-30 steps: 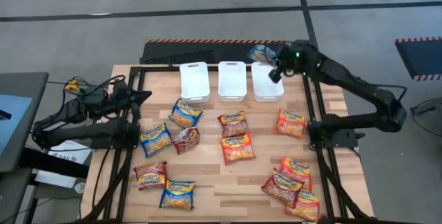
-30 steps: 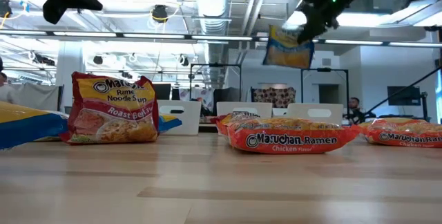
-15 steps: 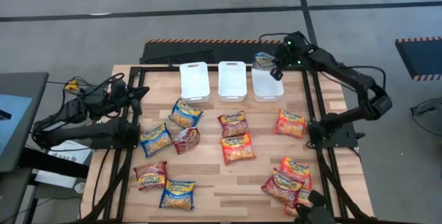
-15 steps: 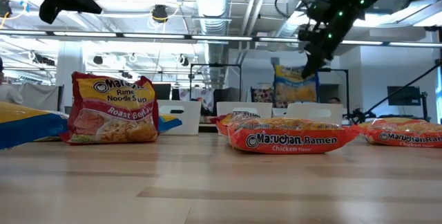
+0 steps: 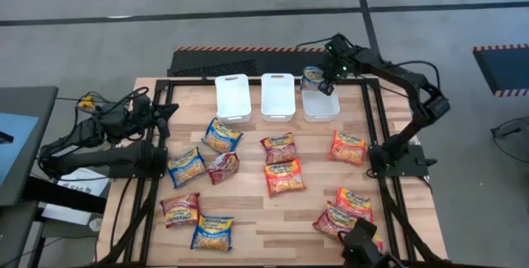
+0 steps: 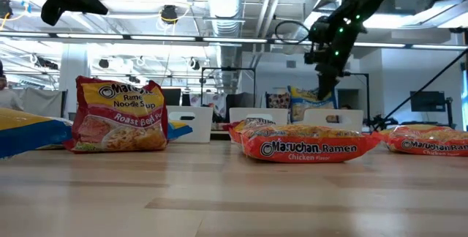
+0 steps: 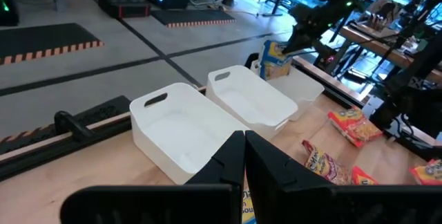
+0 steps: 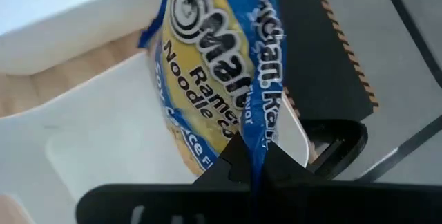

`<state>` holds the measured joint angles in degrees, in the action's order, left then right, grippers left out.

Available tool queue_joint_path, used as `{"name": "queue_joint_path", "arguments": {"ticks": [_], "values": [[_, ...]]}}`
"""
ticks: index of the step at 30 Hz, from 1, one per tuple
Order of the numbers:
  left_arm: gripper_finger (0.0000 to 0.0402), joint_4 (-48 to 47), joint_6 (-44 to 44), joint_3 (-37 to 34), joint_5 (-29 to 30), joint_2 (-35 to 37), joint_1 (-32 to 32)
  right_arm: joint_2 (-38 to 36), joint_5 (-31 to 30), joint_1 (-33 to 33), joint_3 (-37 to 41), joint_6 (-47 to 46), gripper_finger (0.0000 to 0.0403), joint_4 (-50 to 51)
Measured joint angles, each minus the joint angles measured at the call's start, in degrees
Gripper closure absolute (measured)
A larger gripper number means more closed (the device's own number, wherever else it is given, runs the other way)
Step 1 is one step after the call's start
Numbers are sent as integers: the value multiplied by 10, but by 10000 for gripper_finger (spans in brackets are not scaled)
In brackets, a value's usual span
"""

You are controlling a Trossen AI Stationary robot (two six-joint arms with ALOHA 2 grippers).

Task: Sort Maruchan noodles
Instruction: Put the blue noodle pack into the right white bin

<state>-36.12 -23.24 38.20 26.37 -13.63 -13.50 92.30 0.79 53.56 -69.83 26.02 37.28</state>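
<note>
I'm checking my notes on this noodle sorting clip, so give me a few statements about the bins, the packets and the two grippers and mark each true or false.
1. The right gripper is shut on a blue Maruchan packet. True.
2. That packet hangs over the left white bin. False: it hangs over the right white bin.
3. The middle white bin holds an orange packet. False: it looks empty.
4. The left gripper is shut, holding nothing. True.
</note>
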Motion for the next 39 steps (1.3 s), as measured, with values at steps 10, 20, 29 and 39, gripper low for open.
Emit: {"name": "queue_joint_path", "arguments": {"ticks": [10, 20, 29, 39], "values": [[402, -2, 6, 0, 0, 0, 0, 21, -87, -8, -2, 15, 394, 2], [401, -6, 38, 0, 2, 0, 0, -22, -131, -22, -4, 78, 394, 5], [401, -5, 57, 0, 11, 0, 0, 14, -131, -31, -3, 76, 394, 6], [401, -5, 56, 0, 11, 0, 0, 70, -141, -36, -3, 2, 379, 6]]}}
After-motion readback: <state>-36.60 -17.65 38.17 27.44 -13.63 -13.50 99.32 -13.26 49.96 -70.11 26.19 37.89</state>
